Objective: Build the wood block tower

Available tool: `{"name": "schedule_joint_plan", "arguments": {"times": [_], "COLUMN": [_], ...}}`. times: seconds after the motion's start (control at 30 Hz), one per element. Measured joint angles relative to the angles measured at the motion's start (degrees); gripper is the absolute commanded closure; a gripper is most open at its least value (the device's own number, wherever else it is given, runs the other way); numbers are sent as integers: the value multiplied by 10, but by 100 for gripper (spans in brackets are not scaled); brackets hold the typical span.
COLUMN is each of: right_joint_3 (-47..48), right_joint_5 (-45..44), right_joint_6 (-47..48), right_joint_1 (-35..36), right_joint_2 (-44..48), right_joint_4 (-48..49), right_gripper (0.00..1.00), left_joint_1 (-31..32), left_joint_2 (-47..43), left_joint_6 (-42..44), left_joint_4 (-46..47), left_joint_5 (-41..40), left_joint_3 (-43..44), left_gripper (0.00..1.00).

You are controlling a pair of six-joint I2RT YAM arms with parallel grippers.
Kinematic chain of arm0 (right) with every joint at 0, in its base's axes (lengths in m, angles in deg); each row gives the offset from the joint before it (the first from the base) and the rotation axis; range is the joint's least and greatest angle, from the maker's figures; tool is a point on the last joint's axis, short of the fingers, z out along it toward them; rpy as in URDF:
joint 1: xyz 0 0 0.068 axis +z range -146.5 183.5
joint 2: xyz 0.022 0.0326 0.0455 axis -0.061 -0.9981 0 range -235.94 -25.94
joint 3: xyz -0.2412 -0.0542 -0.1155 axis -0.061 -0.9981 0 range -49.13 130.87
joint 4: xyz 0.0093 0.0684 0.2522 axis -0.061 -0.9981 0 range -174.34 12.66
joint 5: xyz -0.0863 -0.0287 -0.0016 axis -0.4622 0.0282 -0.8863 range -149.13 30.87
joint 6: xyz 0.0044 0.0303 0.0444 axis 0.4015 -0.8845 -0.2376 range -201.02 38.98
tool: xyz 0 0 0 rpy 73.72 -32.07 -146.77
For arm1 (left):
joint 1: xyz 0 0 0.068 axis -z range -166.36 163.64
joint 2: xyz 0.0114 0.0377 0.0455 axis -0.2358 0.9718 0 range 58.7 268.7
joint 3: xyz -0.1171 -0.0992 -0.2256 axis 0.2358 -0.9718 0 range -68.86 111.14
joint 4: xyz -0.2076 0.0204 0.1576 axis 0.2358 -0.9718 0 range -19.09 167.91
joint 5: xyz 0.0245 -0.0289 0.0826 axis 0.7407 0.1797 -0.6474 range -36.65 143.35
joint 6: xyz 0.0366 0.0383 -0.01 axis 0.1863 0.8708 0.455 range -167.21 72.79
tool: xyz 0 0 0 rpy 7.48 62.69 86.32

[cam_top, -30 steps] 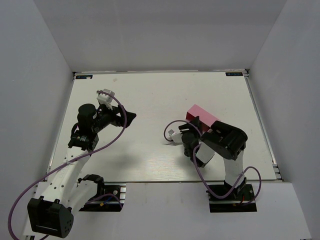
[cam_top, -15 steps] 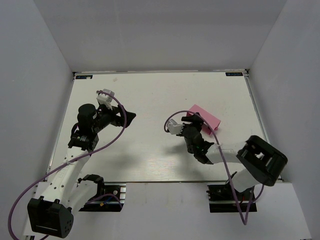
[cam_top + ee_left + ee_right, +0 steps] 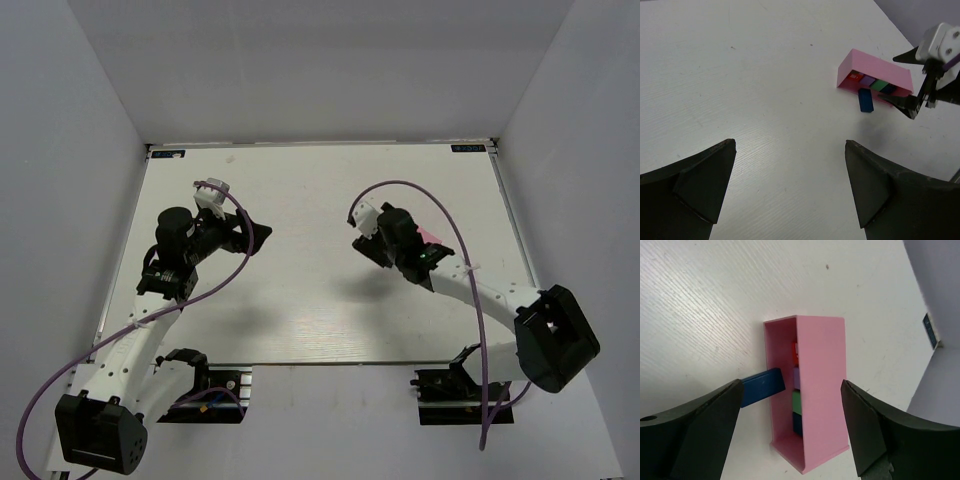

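On the white surface (image 3: 300, 190), a pink rectangular tray (image 3: 820, 370) holding painted wood blocks (image 3: 797, 402) lies ahead of the released right tool (image 3: 790, 387); the left tool (image 3: 790, 145) is released, empty.

You are working in a robotics lab test cell. A plain white worktop (image 3: 300, 300) is boxed in by bare pale walls (image 3: 320, 70) behind it and on both sides. The left arm (image 3: 125, 345) and right arm (image 3: 490, 290) are bolted at its near edge, purple cables (image 3: 400, 183) loop above it, and small blue labels (image 3: 168, 154) mark its far corners.
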Motion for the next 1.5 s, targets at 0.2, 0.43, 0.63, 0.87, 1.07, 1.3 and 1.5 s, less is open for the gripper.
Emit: {"name": "schedule_joint_plan", "arguments": {"times": [0.2,0.43,0.63,0.87,1.07,1.3,1.5], "right_joint_3": [71,115,121,123,125,129,130], "right_joint_5": [95,170,214,238,251,261,262], "right_joint_6": [-49,-71,-73,-70,-63,-56,-54], "right_joint_1": [-84,-151,-188,-221,-242,-253,-259], "right_joint_2": [-8,-36,-63,-80,-93,-104,-114], "right_joint_4": [-90,-145,-182,-194,-198,-198,-202], "right_gripper": [13,10,10,10,10,10,10], "left_joint_1": [0,0,0,0,0,0,0], "left_joint_2": [0,0,0,0,0,0,0], "left_joint_6": [0,0,0,0,0,0,0], "left_joint_4": [0,1,1,1,1,1,1], "left_joint_5": [0,0,0,0,0,0,1], "left_joint_3": [0,0,0,0,0,0,0], "left_gripper": [0,0,0,0,0,0,0]}}
